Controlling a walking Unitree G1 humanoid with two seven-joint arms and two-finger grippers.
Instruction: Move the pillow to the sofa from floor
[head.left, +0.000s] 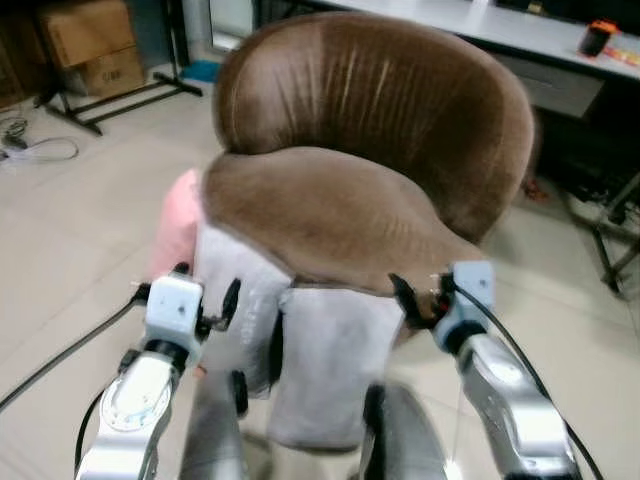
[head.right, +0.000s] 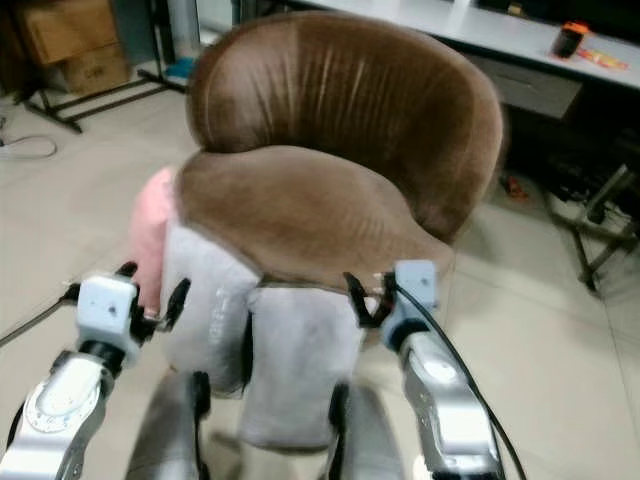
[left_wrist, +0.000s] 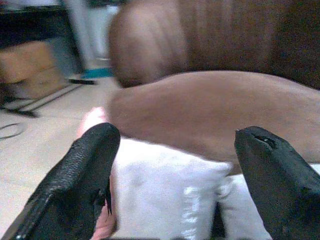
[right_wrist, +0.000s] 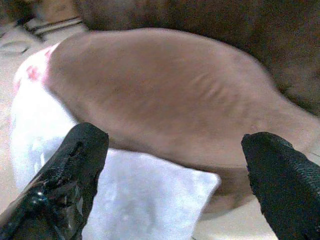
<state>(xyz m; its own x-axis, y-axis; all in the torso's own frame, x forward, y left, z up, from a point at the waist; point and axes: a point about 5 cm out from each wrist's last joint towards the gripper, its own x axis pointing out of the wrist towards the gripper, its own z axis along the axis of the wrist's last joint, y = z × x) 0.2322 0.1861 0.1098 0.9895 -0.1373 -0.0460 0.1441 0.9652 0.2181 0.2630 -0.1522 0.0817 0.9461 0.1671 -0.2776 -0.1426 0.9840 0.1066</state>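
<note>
Okay, I'm standing right in front of the round brown velvet tub sofa (head.left: 370, 150), arms raised to about seat height. The pale grey fabric pillows (head.left: 325, 365) are leaning upright against the sofa's near front edge, bottoms on the beige tiled floor (head.left: 70, 240), two of them side by side, and there's a pink cushion (head.left: 178, 225) tucked behind them on the left. So nothing is on the seat yet.

My left gripper (left_wrist: 172, 175) has its fingers spread wide, hovering just in front of the left grey pillow's top, not touching that I can tell. Right gripper (right_wrist: 180, 185) is the same, fingers well apart, pointing at the seat edge above the right pillow's top corner.

I read this as the approach, grasp not yet made. Next I'd need to drop both grippers lower and push in so the fingers straddle a pillow's top edge, then close and lift it clear over the seat lip. The pillow is soft, so I'd bite deep or it may slip out
</note>
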